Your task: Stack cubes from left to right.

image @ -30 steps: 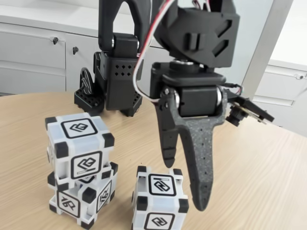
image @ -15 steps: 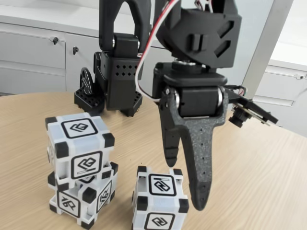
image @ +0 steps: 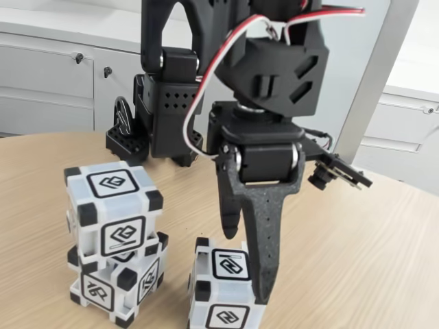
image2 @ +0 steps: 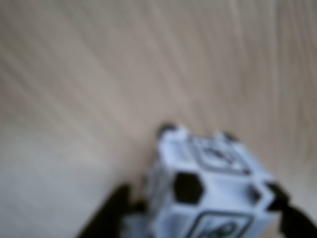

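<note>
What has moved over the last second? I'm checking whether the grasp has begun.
The gripper has shifted left in the fixed view and come down, its open fingers now straddling the lone cube, not yet closed on it. The two-cube stack and that cube stayed put on the table.

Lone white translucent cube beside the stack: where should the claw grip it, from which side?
From above, on two opposite flat side faces of the lone white translucent plastic cube. It sits upright on the wooden table, sides free; the open claw already straddles it.

Bright, even light; wrist view blurred
</note>
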